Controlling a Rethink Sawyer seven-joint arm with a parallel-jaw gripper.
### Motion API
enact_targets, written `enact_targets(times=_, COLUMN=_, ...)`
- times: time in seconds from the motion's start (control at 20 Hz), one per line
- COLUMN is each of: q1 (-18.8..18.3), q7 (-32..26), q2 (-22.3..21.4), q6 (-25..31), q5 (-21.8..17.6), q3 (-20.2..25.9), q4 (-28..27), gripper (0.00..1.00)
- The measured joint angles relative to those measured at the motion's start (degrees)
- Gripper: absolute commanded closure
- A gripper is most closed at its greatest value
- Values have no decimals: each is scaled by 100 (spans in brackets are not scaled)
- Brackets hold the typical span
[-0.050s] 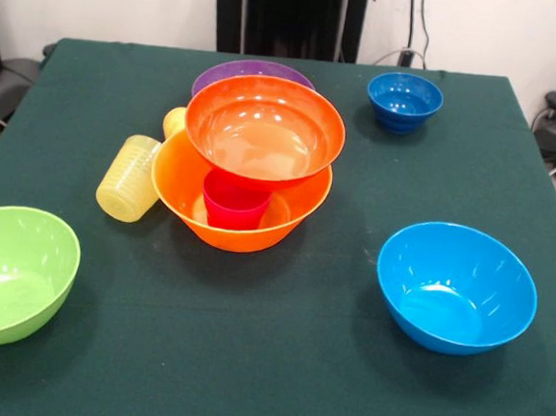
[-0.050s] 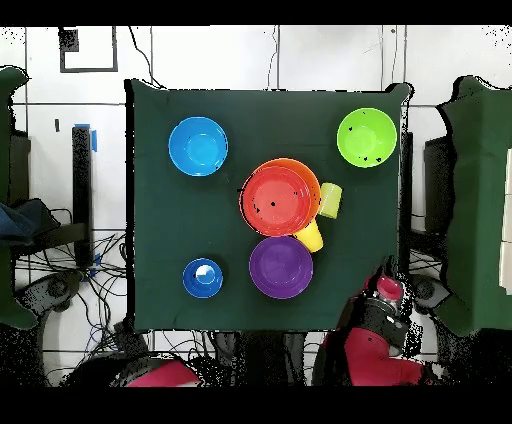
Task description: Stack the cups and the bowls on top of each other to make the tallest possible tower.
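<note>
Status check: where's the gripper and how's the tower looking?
Gripper above the table's lower right edge in the overhead view. Tower: red-orange bowl tilted on red-pink cup inside orange-yellow bowl. Pale yellow cup lying against base.

Bright, even light; glossy glare.

No readable text anywhere

Neither view shows a letter, number, brand or label that can be made out: the bowls, the cups and the green table (image 1: pixel 275 362) all look plain and unmarked
</note>
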Motion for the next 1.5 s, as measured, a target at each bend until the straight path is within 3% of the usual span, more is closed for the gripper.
enact_targets(times=0.8, q1=355, q7=0, q2=2241, q6=-1192, q5=1351, q3=-121, q4=-6, gripper=0)
enact_targets(times=1.5, q1=613, q7=0, q2=3137, q6=-1394, q5=1764, q3=-138, q4=-9, gripper=0)
